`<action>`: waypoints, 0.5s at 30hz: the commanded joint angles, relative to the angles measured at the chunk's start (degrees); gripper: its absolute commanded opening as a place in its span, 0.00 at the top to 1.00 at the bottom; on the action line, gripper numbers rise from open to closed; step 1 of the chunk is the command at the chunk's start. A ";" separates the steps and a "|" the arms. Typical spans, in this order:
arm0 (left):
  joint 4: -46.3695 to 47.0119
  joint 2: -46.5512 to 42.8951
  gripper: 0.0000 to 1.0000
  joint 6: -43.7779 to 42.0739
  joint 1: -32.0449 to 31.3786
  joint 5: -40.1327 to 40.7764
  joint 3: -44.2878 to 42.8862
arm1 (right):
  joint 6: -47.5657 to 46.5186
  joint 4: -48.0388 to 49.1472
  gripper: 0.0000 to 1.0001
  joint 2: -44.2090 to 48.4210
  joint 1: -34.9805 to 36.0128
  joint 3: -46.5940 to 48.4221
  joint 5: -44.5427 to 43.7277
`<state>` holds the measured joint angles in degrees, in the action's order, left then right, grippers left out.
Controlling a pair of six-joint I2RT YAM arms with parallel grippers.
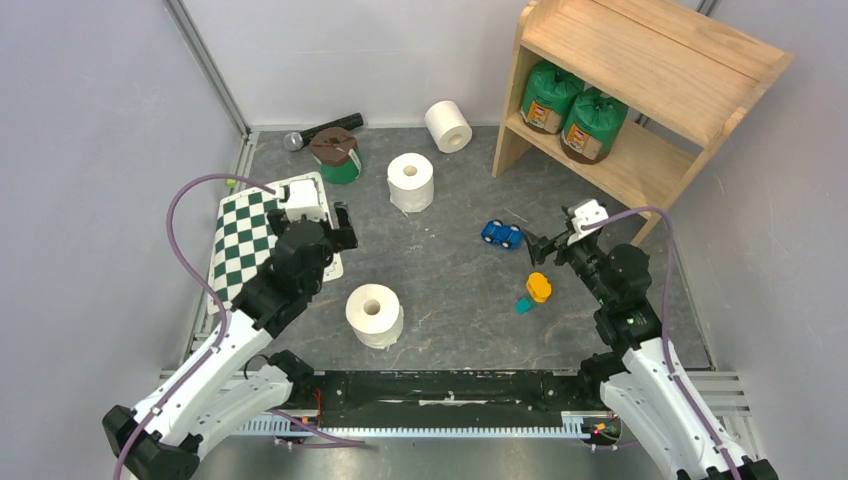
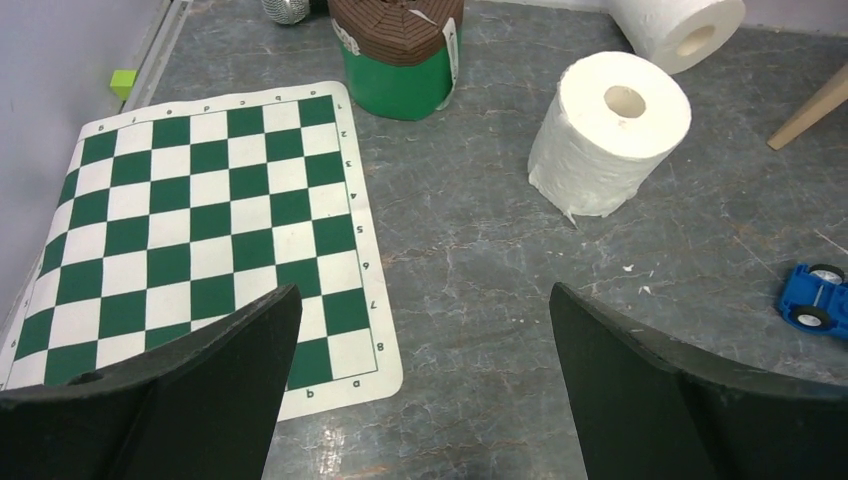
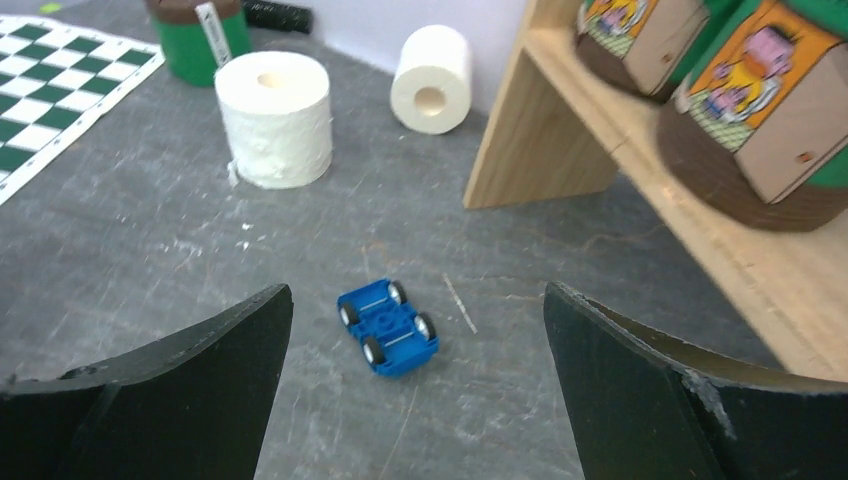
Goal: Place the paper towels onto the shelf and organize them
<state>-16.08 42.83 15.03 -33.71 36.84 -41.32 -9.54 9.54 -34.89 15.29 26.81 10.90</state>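
The wooden shelf (image 1: 650, 60) stands at the back right, with two green-wrapped paper towels (image 1: 548, 97) (image 1: 592, 125) on its lower tier. They also show in the right wrist view (image 3: 640, 40) (image 3: 770, 110). A third green-wrapped roll (image 1: 337, 155) stands on the table by the microphone. One bare white roll (image 1: 448, 125) lies on its side at the back. Another (image 1: 411, 181) stands mid-table, and a third (image 1: 374, 314) stands near the front. My left gripper (image 1: 345, 228) (image 2: 425, 330) is open and empty beside the mat. My right gripper (image 1: 538, 250) (image 3: 417, 288) is open and empty to the right of the blue car.
A green-white checkerboard mat (image 1: 250, 240) lies at the left. A black microphone (image 1: 325, 128) lies at the back. A blue toy car (image 1: 501, 234) (image 3: 388, 327) and an orange-and-teal toy (image 1: 535, 290) lie near my right gripper. A shelf leg (image 2: 810, 110) shows in the left wrist view.
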 commanded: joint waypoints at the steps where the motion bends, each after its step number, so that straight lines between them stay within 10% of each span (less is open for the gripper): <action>1: -2.64 4.30 0.00 3.79 0.32 -1.50 -7.75 | -1.23 -1.22 0.02 2.13 0.43 -2.90 5.43; 15: -12.40 33.94 0.01 5.15 14.90 -10.33 -34.71 | -2.86 0.48 0.02 7.06 2.24 -9.94 9.20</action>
<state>-26.17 70.02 18.28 -23.79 31.03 -69.45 -11.03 9.32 -29.76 16.40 17.93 18.87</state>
